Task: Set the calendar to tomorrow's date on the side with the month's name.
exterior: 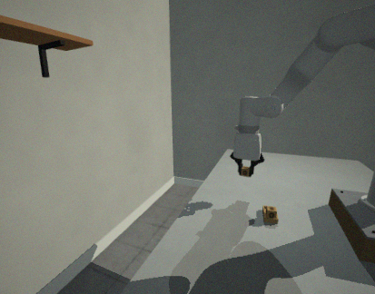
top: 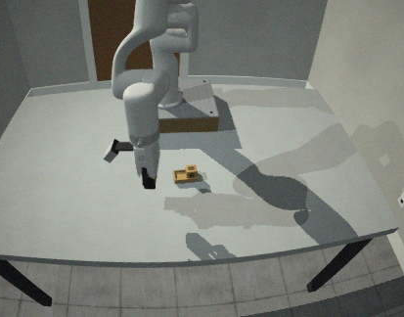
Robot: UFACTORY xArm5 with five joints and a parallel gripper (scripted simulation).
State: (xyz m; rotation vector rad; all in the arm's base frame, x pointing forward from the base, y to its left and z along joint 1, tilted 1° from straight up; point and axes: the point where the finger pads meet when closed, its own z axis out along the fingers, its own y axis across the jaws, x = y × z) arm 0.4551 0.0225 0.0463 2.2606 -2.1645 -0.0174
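A small wooden calendar tray [top: 184, 175] lies flat on the table with one digit cube [top: 191, 169] standing in its right half; the left half is empty. The tray also shows in the exterior view [exterior: 270, 214]. My gripper [exterior: 246, 171] hangs well above the table, up and to the left of the tray, and is shut on the other wooden cube [exterior: 246, 171]. In the top view the gripper [top: 148, 180] shows edge-on and its black fingers hide the cube. The digits are too small to read.
The arm's wooden base block [top: 188, 113] stands behind the tray. A small grey and black part [top: 115, 149] juts out left of the arm's wrist. A wall shelf [exterior: 41, 36] hangs far off to the side. The table's front edge is curved.
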